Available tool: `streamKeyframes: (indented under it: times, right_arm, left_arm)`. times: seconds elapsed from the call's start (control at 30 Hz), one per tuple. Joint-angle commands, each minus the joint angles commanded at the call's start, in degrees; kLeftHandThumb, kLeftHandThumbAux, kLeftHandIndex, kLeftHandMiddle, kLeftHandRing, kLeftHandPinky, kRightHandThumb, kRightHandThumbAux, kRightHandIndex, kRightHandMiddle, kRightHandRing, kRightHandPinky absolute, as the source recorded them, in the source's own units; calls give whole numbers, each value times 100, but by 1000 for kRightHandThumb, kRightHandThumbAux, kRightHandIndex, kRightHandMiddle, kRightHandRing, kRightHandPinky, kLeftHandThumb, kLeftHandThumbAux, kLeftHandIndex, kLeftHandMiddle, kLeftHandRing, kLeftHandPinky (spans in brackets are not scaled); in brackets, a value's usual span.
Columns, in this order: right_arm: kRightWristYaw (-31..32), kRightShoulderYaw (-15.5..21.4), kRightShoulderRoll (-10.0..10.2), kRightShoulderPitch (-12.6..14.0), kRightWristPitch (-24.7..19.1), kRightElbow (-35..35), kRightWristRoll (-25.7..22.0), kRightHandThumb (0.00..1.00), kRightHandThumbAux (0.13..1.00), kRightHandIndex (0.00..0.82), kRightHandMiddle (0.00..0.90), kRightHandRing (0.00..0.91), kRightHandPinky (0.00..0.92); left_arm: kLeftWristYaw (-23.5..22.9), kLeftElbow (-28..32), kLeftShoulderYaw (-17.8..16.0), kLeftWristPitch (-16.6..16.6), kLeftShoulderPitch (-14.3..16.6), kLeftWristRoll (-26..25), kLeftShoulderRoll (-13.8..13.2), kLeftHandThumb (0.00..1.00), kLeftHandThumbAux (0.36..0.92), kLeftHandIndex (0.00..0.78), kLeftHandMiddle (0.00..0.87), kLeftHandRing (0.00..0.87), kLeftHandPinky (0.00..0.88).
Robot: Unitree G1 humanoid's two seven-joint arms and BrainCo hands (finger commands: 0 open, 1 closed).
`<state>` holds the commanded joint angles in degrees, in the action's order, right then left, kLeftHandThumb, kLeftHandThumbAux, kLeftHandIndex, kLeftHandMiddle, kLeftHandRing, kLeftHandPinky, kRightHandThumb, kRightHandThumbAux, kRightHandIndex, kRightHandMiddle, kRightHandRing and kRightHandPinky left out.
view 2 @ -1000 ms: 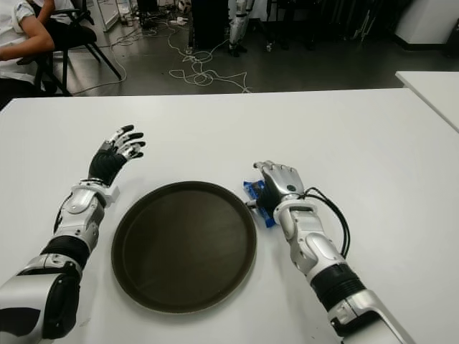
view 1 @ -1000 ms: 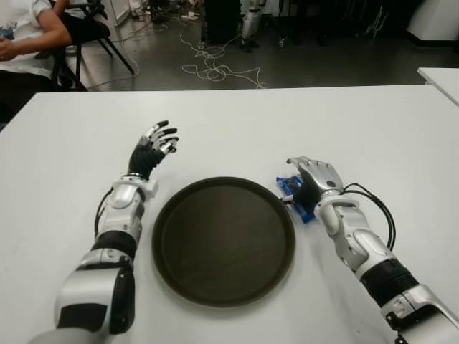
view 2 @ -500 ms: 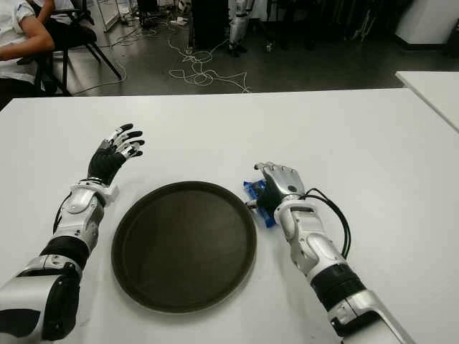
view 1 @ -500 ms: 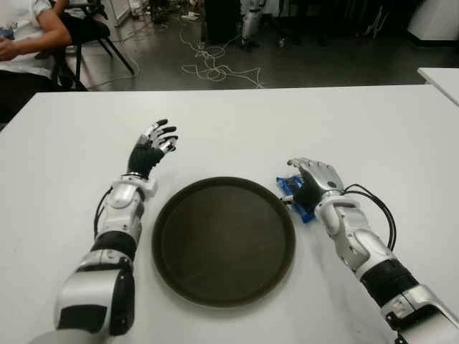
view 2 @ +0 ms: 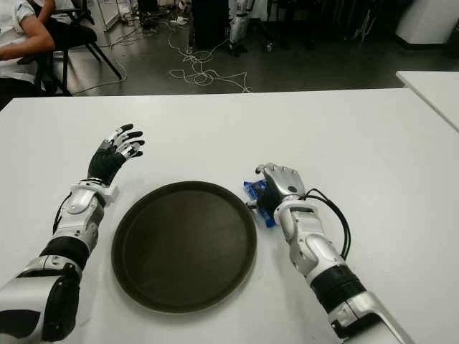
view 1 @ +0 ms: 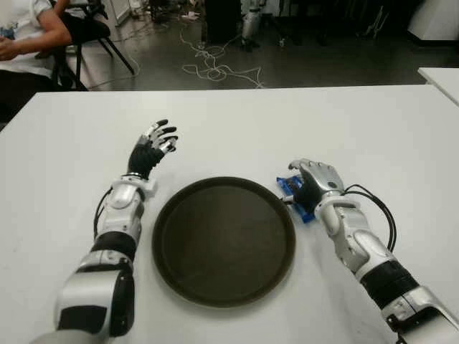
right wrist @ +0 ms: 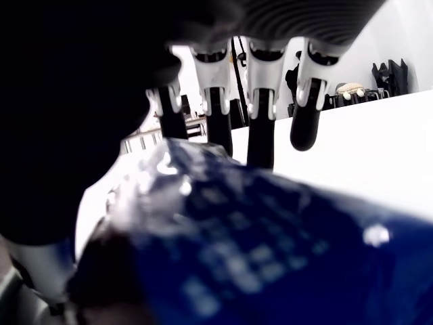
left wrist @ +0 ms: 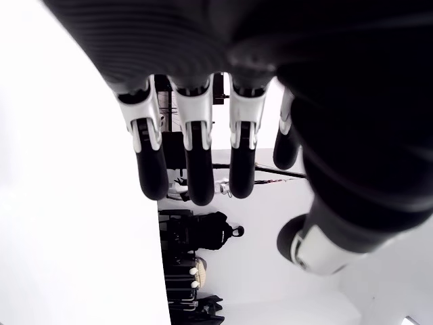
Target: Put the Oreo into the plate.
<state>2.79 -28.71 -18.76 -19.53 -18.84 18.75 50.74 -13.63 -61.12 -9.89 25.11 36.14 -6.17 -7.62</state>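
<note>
The right robot hand [view 1: 313, 183] has edged slightly nearer over the Oreo [view 1: 292, 193].

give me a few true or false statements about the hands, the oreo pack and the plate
1. The Oreo pack lies inside the plate. False: it is on the white table, just beside the dark round plate on its right.
2. The right hand is over the Oreo pack. True.
3. The left hand holds a cookie. False: its fingers are spread and hold nothing.
4. The plate has nothing on it. True.
5. The left hand shows to the left of the plate. True.
</note>
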Motion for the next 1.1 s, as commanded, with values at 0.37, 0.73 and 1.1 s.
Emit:
streamKeyframes:
  times: [0.37, 0.73, 1.1]
  right_arm:
    - [209, -47, -158, 46, 20, -178, 114, 678, 727, 424, 549, 546, 553]
    - [281, 38, -138, 84, -60, -316, 66, 695, 735, 416, 398, 395, 429]
    - [335, 164, -83, 150, -180, -499, -41, 703, 732, 412, 335, 361, 450]
  left_arm:
    - [8, 66, -17, -33, -24, -32, 19, 51, 711, 163, 234, 229, 255]
    - [7, 81, -8, -7, -35, -19, 11, 57, 698, 159, 230, 225, 254]
    - [76, 139, 26, -67, -54, 33, -7, 48, 711, 155, 225, 223, 252]
